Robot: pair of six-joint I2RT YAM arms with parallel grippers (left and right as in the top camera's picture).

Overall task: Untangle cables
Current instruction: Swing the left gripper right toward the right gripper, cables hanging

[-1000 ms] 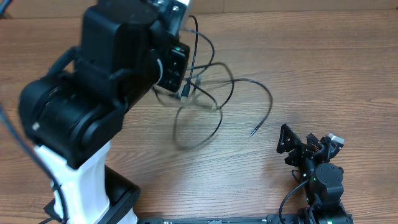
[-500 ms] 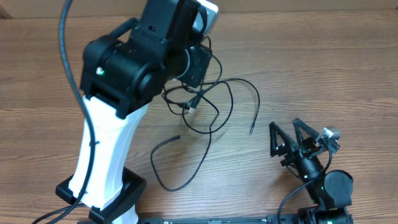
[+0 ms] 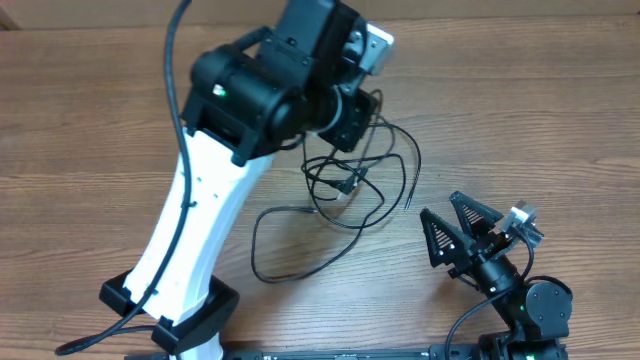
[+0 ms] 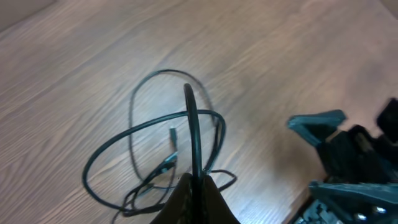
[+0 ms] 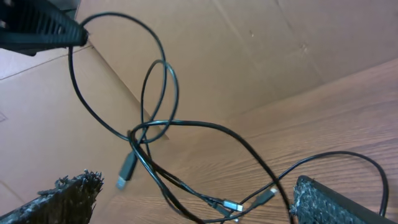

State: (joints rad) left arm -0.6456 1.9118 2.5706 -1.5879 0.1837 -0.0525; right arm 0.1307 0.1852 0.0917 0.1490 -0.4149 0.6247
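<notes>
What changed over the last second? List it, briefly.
The left gripper, shut on the cables, swung right across the table. It dragged the tangle along and drew a long loop out behind it at lower left. The right gripper turned toward the tangle and is now open. Unchanged: the left gripper's hold, and one loose end lying near the right gripper.

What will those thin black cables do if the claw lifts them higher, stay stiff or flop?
Probably flop: the cables droop in loose loops from the left claw. Likely light, since one pinched strand carries the hanging bunch. They'd probably come up tangled, because the loops cross each other.
</notes>
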